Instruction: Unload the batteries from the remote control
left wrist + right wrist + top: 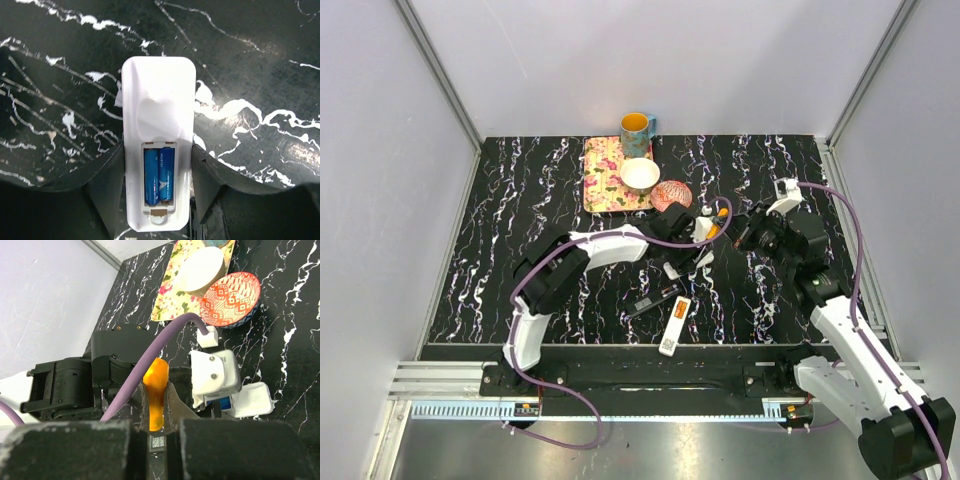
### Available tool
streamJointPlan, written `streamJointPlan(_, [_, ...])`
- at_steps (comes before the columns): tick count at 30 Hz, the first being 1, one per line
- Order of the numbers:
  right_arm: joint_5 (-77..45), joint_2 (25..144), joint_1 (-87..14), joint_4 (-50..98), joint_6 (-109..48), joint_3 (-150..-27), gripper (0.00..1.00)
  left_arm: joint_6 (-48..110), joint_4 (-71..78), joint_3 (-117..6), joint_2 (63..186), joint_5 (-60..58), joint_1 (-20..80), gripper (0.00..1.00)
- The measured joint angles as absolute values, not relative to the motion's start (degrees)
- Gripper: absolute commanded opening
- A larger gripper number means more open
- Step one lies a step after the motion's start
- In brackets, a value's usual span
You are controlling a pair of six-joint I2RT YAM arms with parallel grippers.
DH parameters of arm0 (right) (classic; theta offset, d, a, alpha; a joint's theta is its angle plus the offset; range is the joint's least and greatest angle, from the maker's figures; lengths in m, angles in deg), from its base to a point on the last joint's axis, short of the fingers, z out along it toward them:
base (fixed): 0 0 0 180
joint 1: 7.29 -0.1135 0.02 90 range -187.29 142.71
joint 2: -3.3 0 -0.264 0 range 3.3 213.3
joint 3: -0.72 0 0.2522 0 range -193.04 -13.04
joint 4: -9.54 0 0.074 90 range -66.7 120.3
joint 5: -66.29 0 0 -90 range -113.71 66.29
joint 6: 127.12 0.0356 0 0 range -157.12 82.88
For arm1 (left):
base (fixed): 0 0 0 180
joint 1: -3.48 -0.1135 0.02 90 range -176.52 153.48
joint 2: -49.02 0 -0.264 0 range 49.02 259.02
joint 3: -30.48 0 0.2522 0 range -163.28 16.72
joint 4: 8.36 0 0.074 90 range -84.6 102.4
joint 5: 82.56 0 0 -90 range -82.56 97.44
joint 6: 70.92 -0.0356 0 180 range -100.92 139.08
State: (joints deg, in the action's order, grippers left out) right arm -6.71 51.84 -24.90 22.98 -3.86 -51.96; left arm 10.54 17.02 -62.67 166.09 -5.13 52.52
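The black marbled table (520,220) carries everything, with both arms reaching to its middle right. The left arm (590,250) stretches across from the left and the right arm (830,300) comes in from the right, so their grippers sit close together.

At the back lies a floral placemat (603,170). A white bowl (640,176) sits on its near right corner. A yellow mug (636,125) with a blue handle stands at its far right corner. A red patterned bowl (671,194) rests on the table just beside the white bowl.

Nearer the arm bases, a black remote (655,301) and a white remote with an orange patch (675,325) lie side by side. A small white piece (672,269) lies beyond them; I cannot tell what it is.

The left gripper (158,165) is clamped on a white remote control (159,90), one finger pressing each long side at the compartment end. The remote control's back faces the wrist camera and its battery compartment is uncovered.

The right gripper (157,400) is closed on an orange-handled screwdriver (155,377), handle pinched between the fingers. It is near the held remote control; the tip is hidden.

The batteries (152,175), two blue cells, lie side by side in the open compartment, touching each other.
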Motion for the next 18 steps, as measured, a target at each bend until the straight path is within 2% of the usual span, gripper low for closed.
streamJointPlan(9, [-8.09, 51.42, -24.77, 23.92, -3.89, -51.89, 0.0, 6.1, 19.9, -70.63, 172.28, -6.73, 53.46, 0.54])
streamJointPlan(12, [-8.09, 51.42, -24.77, 24.27, -3.89, -51.87, 0.0, 4.97, 21.13, -71.92, 172.89, -6.75, 53.57, 0.68])
streamJointPlan(13, [-8.09, 51.36, -24.75, 24.42, -3.89, -51.83, 0.0, 4.86, 21.15, -71.94, 172.91, -6.69, 53.61, 0.78])
streamJointPlan(18, [-8.02, 51.27, -24.77, 24.73, -3.91, -51.57, 0.0, 5.23, 18.0, -69.67, 172.06, -6.97, 53.66, 0.9])
